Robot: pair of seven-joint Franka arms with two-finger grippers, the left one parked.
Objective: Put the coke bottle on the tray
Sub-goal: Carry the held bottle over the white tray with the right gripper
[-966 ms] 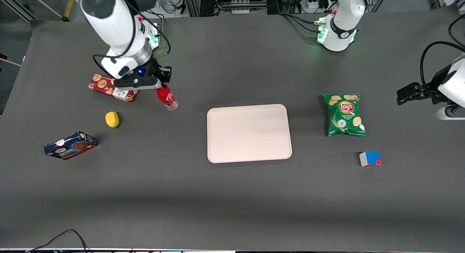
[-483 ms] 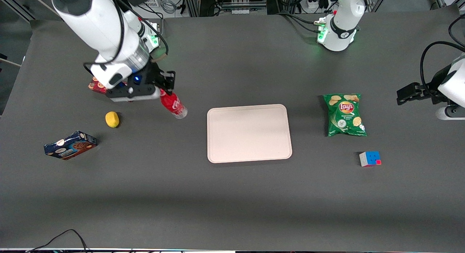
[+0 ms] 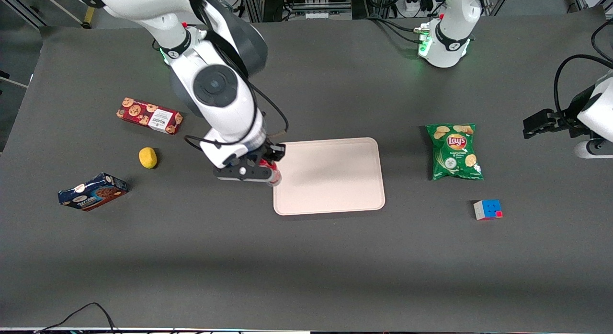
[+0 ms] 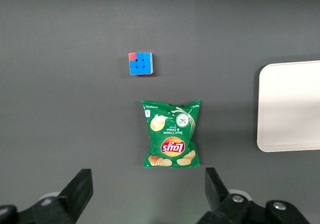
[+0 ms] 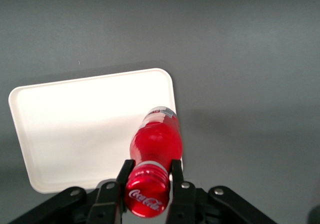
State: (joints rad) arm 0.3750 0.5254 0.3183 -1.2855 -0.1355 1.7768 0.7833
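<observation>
My right gripper (image 3: 269, 172) is shut on the neck of the coke bottle (image 3: 274, 178), just under its red cap. It hangs above the edge of the tray (image 3: 335, 180) that lies toward the working arm's end of the table. In the right wrist view the red coke bottle (image 5: 155, 143) points cap-first at the camera between the two black fingers (image 5: 124, 170) of the gripper (image 5: 150, 171). Its clear base is over the rim of the pale tray (image 5: 75, 129). Nothing lies on the tray. In the front view the gripper hides most of the bottle.
Toward the working arm's end lie a red cookie box (image 3: 149, 116), a yellow lemon (image 3: 148, 157) and a blue box (image 3: 92, 191). A green chips bag (image 3: 454, 152) and a colour cube (image 3: 487, 209) lie toward the parked arm's end.
The right arm has carried the bottle from beside the red cookie box toward the tray, nearer to the front camera. The bottle now hangs over the tray's edge.
</observation>
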